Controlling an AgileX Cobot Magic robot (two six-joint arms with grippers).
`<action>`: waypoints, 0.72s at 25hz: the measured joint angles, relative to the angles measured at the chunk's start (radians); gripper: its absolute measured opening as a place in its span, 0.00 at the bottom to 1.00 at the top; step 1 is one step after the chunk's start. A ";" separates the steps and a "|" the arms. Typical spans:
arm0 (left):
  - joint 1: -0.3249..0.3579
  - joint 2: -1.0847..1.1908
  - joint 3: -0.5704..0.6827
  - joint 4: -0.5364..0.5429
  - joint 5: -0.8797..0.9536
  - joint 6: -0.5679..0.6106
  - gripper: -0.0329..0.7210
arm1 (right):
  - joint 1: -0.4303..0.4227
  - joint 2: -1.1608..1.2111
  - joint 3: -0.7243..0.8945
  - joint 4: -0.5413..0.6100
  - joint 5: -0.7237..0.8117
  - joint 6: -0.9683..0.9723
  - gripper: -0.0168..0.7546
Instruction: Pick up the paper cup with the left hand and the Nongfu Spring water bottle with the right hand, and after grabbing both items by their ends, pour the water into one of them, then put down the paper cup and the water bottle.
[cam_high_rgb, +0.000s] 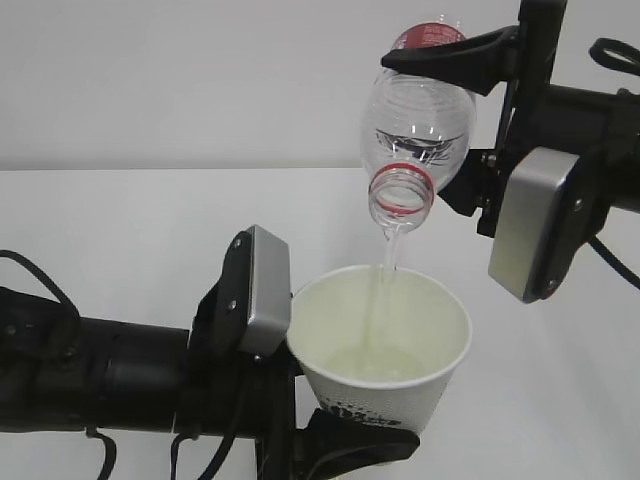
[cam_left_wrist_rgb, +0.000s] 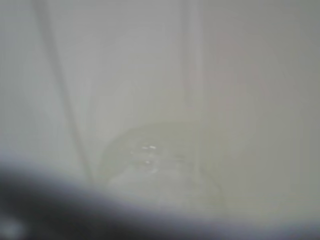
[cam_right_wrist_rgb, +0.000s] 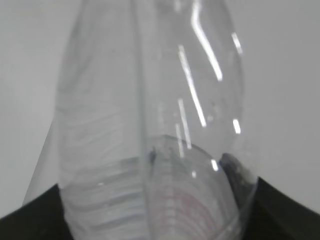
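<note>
Both arms up, both grippers clamped.
Left gripper (cam_high_rgb: 300, 400) reaches in low from the left, fingers closed around a load; right gripper (cam_high_rgb: 462, 110) hangs higher, wrist tipped, gripping too.

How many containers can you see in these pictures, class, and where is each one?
2. The paper cup sits low at centre in the left gripper; the water bottle hangs upside down above it in the right gripper. None appears hidden.

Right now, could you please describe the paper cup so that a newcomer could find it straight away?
Look below the upturned water bottle held high on the right. The paper cup sits under its mouth, gripped by the left gripper: white, tapered, catching the stream.
</note>
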 joint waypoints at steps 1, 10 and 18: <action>0.000 0.000 0.000 -0.003 0.000 0.000 0.68 | 0.000 0.000 0.000 0.000 0.000 0.000 0.69; 0.000 0.000 0.000 -0.018 0.000 0.000 0.68 | 0.000 0.000 0.000 0.000 0.000 0.000 0.69; 0.000 0.000 0.000 -0.018 0.000 0.000 0.68 | 0.000 0.000 0.000 0.000 0.000 0.000 0.69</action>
